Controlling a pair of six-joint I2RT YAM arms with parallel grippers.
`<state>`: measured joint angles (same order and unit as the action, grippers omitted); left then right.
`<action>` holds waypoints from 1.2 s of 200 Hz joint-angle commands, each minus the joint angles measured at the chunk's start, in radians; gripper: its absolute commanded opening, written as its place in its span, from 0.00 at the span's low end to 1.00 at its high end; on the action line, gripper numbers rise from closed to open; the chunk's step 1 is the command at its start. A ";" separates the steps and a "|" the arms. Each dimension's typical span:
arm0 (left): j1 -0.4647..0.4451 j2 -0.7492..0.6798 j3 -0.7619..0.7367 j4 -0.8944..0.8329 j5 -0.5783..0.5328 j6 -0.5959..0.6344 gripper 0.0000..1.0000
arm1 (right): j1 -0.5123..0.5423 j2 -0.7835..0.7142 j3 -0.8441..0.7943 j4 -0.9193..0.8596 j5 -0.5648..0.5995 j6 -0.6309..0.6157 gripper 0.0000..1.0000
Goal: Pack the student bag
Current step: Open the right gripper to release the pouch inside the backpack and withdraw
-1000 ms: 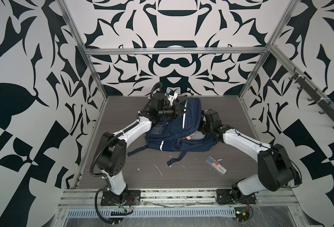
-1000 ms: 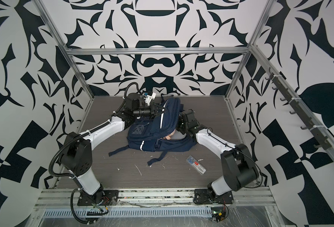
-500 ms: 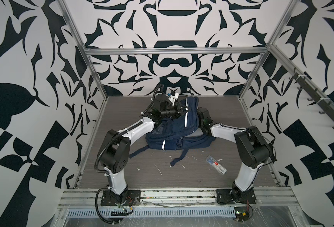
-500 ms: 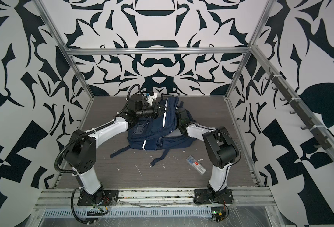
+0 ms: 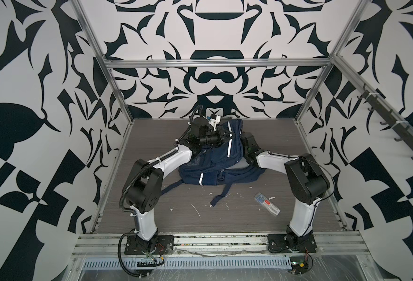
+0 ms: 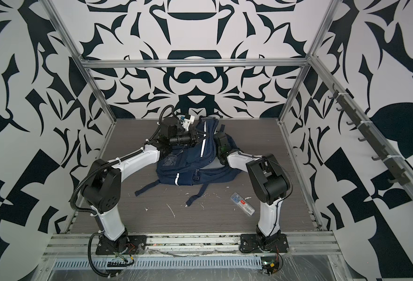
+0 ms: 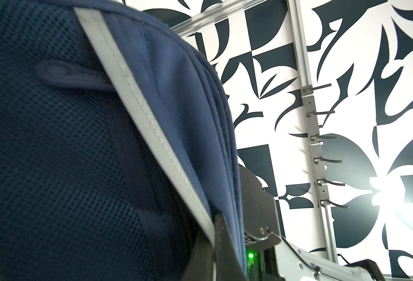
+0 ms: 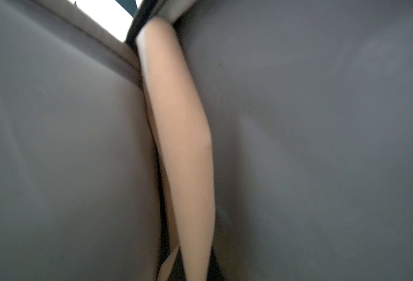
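Though illegible — box lbl (image 5: 268, 201) nr bag (image 5: 212, 159)

Left arm (image 5: 173, 159) and right arm (image 5: 272, 159): white shells (image 5: 145, 222), black joints (image 5: 144, 192), black base plates (image 5: 166, 240); corrugated black conduit (image 5: 128, 186) on left.

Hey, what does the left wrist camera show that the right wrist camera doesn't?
Only the left wrist view: the student bag from outside, navy with a white reflective stripe and mesh, plus the wall's hook rail. Only the right wrist view: grey fabric panels, apparently the bag's inside, with a blurred peach-coloured item wedged between them. Both: fabric seen very close fills most of the frame, and neither shows the table.
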<state>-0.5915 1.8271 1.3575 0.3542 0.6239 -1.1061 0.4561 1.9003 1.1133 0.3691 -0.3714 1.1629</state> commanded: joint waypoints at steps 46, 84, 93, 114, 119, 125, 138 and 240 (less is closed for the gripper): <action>-0.034 0.001 0.124 0.219 0.109 -0.038 0.00 | 0.080 0.049 0.036 0.043 -0.136 -0.018 0.17; -0.033 -0.023 0.093 0.228 0.104 -0.042 0.00 | 0.082 0.034 0.063 -0.041 -0.104 -0.045 0.33; -0.034 -0.034 0.083 0.217 0.099 -0.033 0.00 | 0.082 0.026 0.063 -0.052 -0.100 -0.051 0.37; -0.028 -0.052 0.054 0.208 0.077 -0.029 0.00 | 0.083 -0.001 0.057 -0.089 -0.080 -0.069 0.46; -0.025 -0.058 0.046 0.204 0.068 -0.031 0.00 | 0.083 -0.011 0.053 -0.094 -0.075 -0.073 0.48; -0.021 -0.062 0.036 0.200 0.059 -0.033 0.00 | 0.082 -0.023 0.046 -0.100 -0.067 -0.075 0.49; -0.014 -0.072 0.019 0.196 0.047 -0.036 0.00 | 0.075 -0.046 0.037 -0.113 -0.059 -0.080 0.57; 0.039 -0.134 -0.053 0.088 0.013 0.016 0.00 | -0.010 -0.359 -0.163 -0.223 0.029 -0.161 0.92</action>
<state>-0.5583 1.7615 1.2968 0.3618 0.6334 -1.1183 0.4656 1.6283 0.9878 0.1299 -0.3531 1.0195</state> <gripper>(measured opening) 0.053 0.889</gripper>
